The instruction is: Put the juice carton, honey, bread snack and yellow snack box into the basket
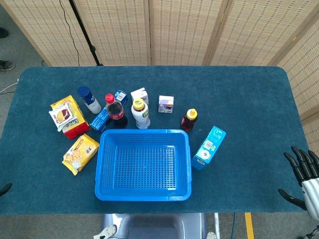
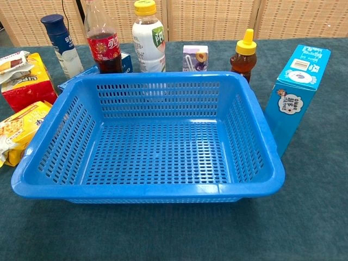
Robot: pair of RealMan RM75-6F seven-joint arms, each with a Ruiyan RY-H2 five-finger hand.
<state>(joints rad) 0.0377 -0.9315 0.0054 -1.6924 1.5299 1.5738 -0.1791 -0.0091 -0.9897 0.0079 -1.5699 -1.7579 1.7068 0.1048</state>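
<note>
The right hand (image 1: 303, 178) shows only in the head view, low at the right edge of the table (image 1: 249, 99). Its dark fingers (image 1: 297, 162) are spread apart and hold nothing. It touches none of the things and is well apart from them. A small dark tip at the far left edge of the head view may be the left hand (image 1: 5, 188), but too little of it shows to tell if it is spread or closed. The chest view shows no hand at all.

The blue basket (image 1: 104, 164) sits in the middle of the table with nothing in it. The honey (image 1: 189, 119) stands upright just behind its right back corner. The juice carton (image 1: 166, 104) stands a bit further back, left of the honey. The bread snack (image 1: 80, 153) lies flat just left of the basket. The yellow snack box (image 1: 69, 116) lies behind the bread snack, with a small packet on top.

A blue box (image 1: 209, 148) stands just right of the basket. The chest view shows its front and the holes in the basket wall (image 2: 157, 95) up close. The head view shows a cola bottle (image 1: 115, 110), a white bottle (image 1: 140, 113) and a blue-capped bottle (image 1: 88, 99) behind the basket.
</note>
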